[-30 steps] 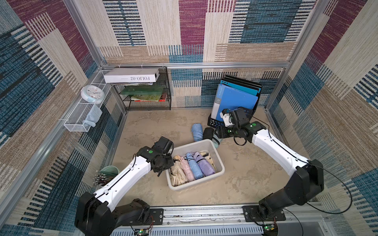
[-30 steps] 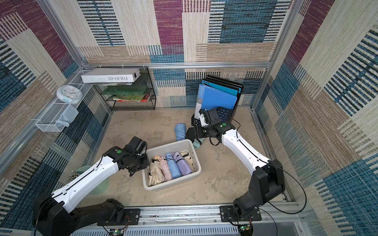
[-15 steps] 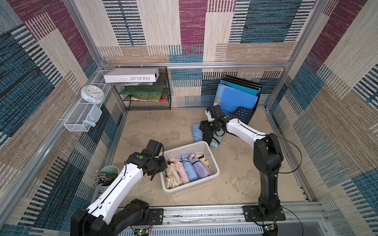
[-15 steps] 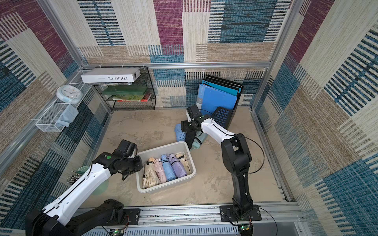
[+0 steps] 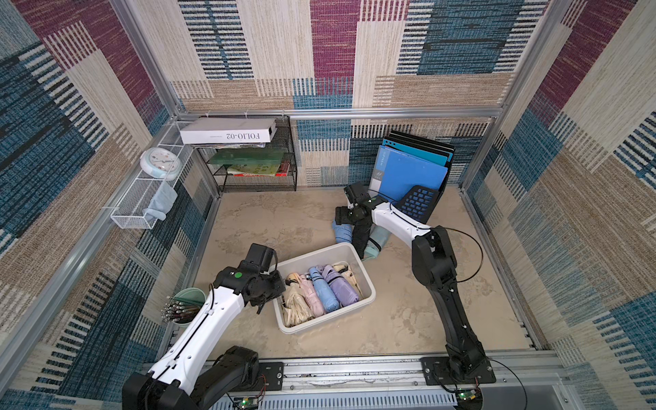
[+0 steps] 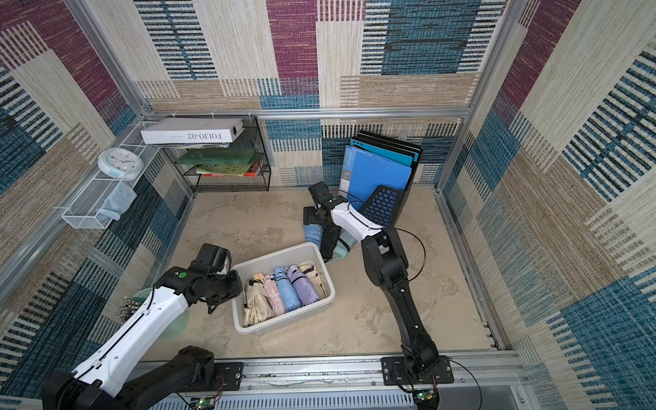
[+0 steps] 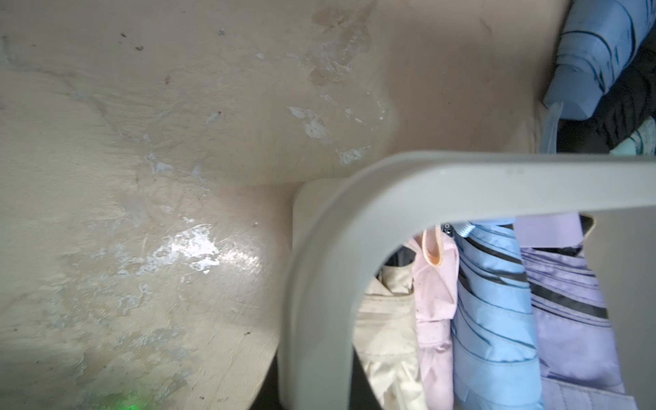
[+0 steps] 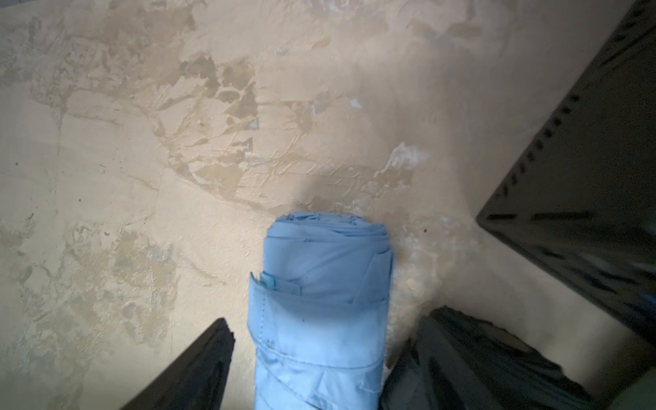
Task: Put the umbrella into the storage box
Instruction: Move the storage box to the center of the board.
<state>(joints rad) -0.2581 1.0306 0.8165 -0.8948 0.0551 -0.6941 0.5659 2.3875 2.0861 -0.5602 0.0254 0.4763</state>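
Behind storage box: umbrella lengthwise twd it

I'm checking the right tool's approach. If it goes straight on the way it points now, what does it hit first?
Probably the blue umbrella: it lies on the table right between the open jaws of the right tool. Depth is unclear, so the fingers might touch the table beside it first.

Black umbrella lies tight beside blue umbrella; open floor opposite.
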